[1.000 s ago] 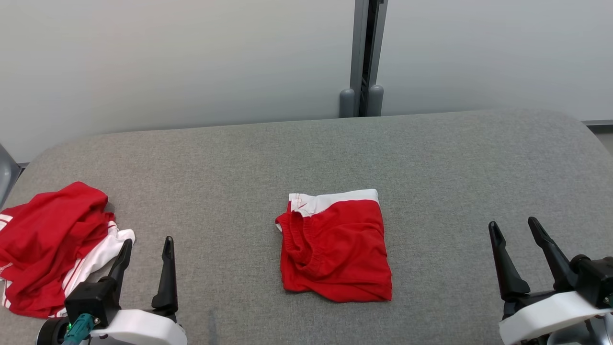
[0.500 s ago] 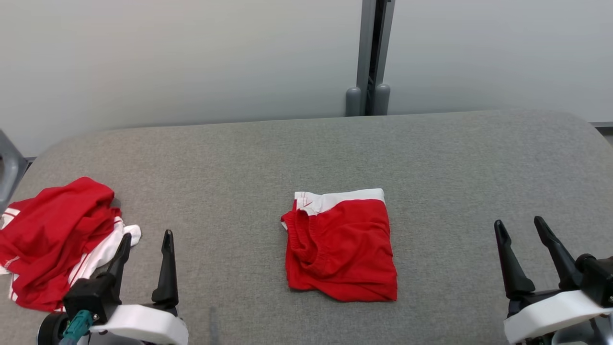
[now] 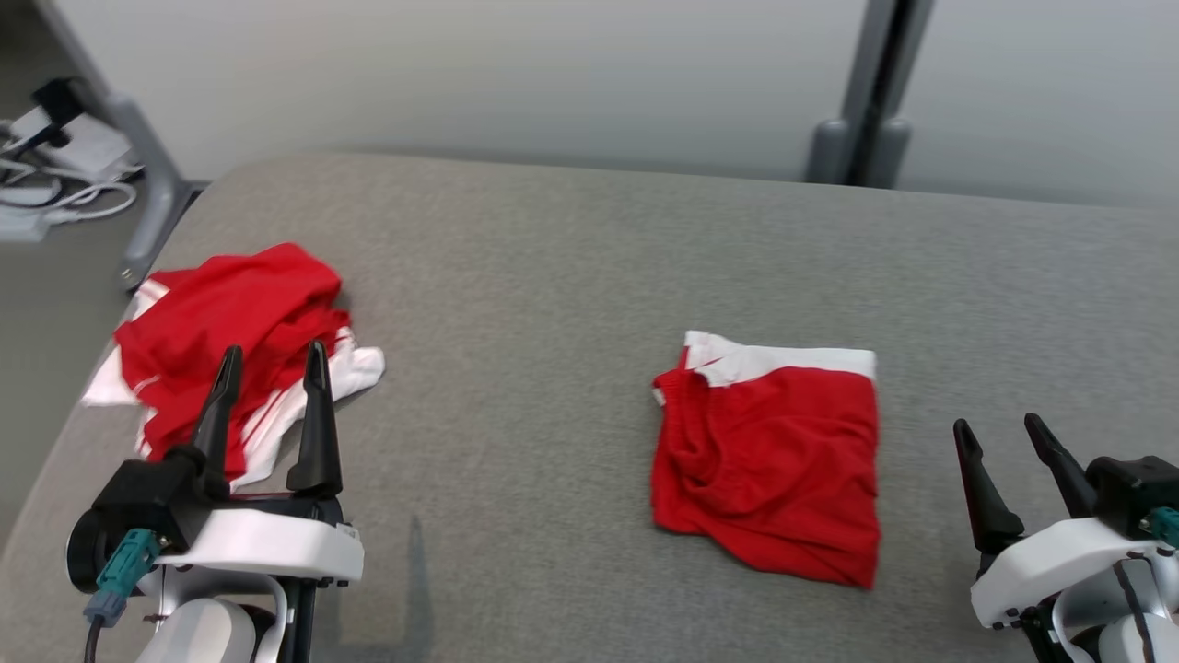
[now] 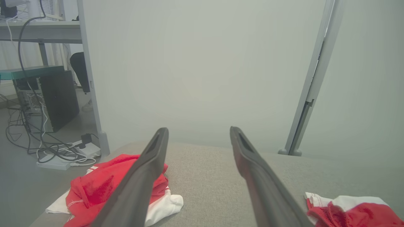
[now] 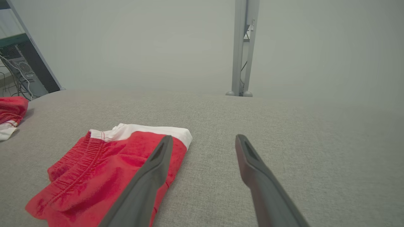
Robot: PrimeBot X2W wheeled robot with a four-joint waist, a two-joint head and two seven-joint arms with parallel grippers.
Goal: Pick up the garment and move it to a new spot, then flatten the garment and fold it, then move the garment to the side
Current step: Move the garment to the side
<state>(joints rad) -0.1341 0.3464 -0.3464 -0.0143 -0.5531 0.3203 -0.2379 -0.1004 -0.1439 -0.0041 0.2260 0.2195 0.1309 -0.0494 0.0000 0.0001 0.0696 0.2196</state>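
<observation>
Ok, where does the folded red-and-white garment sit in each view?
Head view: folded garment right of centre, in the lower half.
Left wrist view: folded garment in the bottom-right corner, cut off by the edge.
Right wrist view: folded garment at lower left.
Shared landmark: the upright grey post.

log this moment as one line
left gripper: open, empty | right gripper: open, empty | folded red-and-white shorts: flat on grey padded table | crumpled red-and-white garment: table's left edge
</observation>
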